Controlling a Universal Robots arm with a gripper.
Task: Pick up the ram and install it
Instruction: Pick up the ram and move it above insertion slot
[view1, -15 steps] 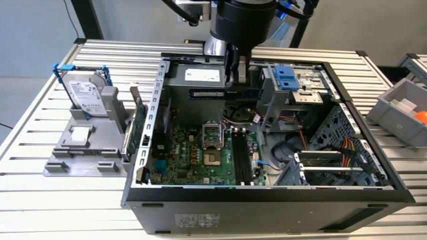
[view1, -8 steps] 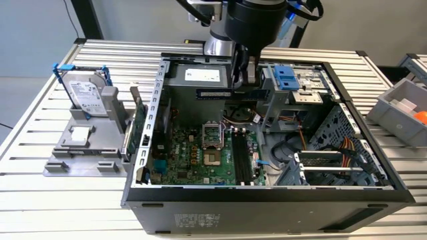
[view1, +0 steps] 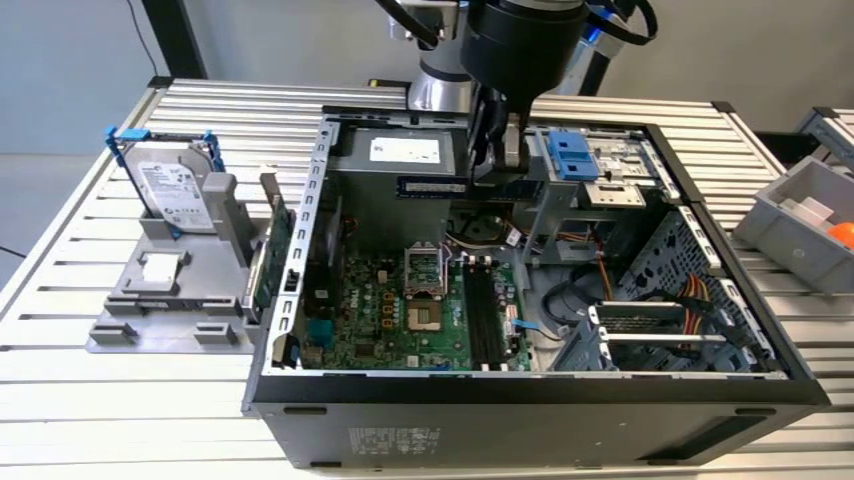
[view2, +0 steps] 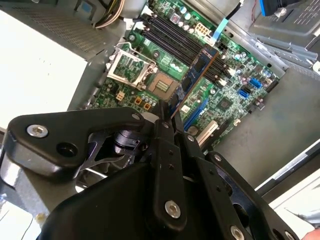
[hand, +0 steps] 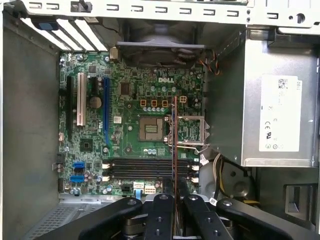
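The hand (view2: 169, 116) is pinched narrow on the ram (view2: 196, 72), which hangs edge-on above the motherboard (view2: 235, 100), apart from its black slots (view2: 170, 37), with open room between the case (view1: 315, 190) walls.

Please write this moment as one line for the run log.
state: ram held | gripper: shut on the ram | position: inside open case, over motherboard | memory slots: empty, ram not seated

Matt black fingers (hand: 161, 220), dull grey metal case (hand: 30, 125), ribbed metal table (view1: 80, 400).
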